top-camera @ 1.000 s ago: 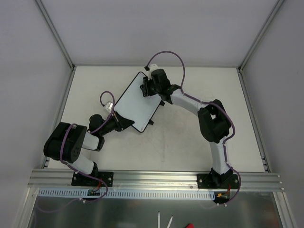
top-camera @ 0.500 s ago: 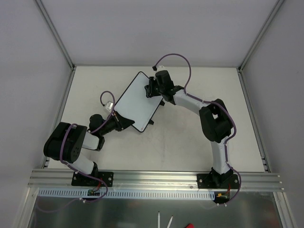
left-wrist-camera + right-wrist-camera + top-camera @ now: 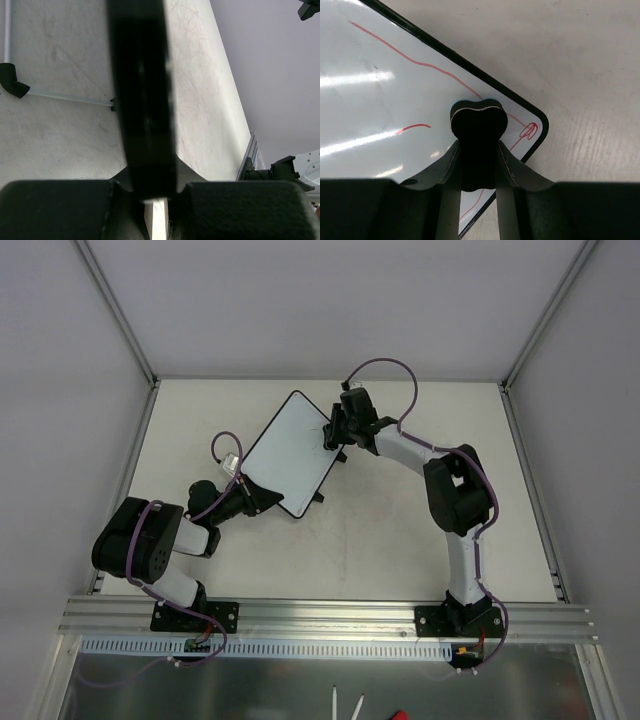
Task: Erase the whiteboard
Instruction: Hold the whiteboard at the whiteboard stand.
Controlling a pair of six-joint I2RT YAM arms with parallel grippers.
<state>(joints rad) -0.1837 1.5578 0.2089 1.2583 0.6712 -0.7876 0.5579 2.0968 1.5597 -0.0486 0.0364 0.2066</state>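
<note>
The whiteboard (image 3: pixel 285 452) lies tilted on the table, white with a black rim. In the right wrist view the whiteboard (image 3: pixel 380 90) carries red scribbles: a long line, a short stroke and a small loop near its corner. My right gripper (image 3: pixel 337 430) is shut on the black bone-shaped eraser (image 3: pixel 478 142), pressed on the board near its right corner. My left gripper (image 3: pixel 258 496) is shut on the board's near left edge; in the left wrist view the board's black rim (image 3: pixel 142 100) runs edge-on between the fingers.
Metal frame posts and grey walls enclose the table (image 3: pixel 400 530). An aluminium rail (image 3: pixel 330 615) runs along the near edge by the arm bases. One of the board's black feet (image 3: pixel 319 498) sticks out at its lower right edge.
My right gripper has moved the eraser rightward across the board's top part, from the upper middle to the right corner. The left gripper and board have stayed still.
</note>
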